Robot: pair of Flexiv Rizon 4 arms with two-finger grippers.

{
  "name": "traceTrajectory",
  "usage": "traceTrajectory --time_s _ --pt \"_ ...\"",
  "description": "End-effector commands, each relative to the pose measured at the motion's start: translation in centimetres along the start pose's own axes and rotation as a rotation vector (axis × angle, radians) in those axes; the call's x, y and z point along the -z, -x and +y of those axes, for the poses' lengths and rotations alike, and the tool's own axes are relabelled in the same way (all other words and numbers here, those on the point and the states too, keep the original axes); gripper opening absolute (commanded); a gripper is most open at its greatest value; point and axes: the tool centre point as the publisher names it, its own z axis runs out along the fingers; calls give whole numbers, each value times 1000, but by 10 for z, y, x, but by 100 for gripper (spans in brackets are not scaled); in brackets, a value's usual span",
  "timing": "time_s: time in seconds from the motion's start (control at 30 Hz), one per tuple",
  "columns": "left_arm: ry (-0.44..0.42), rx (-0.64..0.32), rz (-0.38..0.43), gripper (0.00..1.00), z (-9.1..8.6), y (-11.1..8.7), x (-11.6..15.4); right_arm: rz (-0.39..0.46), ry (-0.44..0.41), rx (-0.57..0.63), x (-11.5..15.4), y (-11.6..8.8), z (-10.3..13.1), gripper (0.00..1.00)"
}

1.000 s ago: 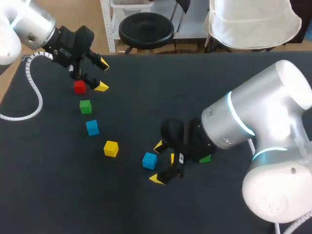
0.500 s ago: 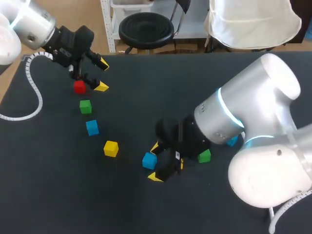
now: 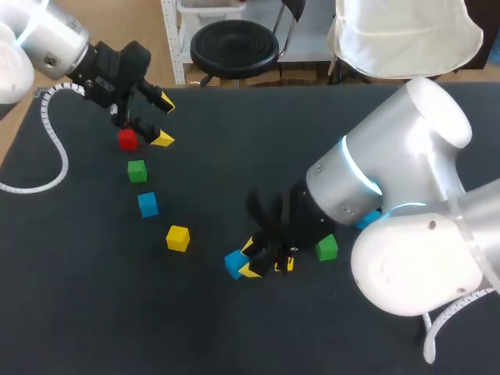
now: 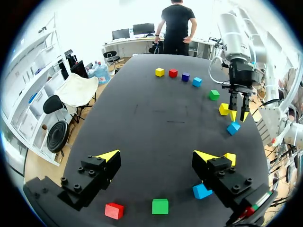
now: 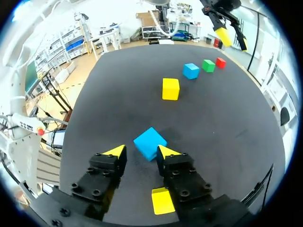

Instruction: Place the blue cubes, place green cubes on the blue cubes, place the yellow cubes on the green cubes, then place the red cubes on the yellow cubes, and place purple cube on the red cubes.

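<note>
In the head view, the left gripper [image 3: 162, 120] hangs spread at the counter's [image 3: 234, 156] far left corner, just beside a red cube [image 3: 127, 140]. A green cube [image 3: 137, 170], a blue cube [image 3: 148, 205] and a yellow cube [image 3: 178, 237] trail from there toward the near edge. The right gripper [image 3: 250, 258] is partly open, with a tilted blue cube [image 3: 233, 263] at its tips.

In the left wrist view, a purple cube [image 4: 185, 76] sits in a row of cubes near the right edge.

In the right wrist view, the tilted blue cube lies between the yellow tips, against one finger and apart from the other.
</note>
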Motion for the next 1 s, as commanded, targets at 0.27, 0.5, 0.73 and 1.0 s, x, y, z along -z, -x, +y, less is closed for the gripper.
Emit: traceTrajectory --time_s 0.27,0.5,0.73,1.0 --pt "3 0 0 100 -1 0 0 7 46 203 15 6 6 100" --pt "3 0 0 100 -1 0 0 76 244 426 22 10 -2 100" --pt "3 0 0 100 -1 0 0 135 345 503 11 22 -7 100" --pt "3 0 0 100 -1 0 0 156 385 491 -3 16 -11 100"
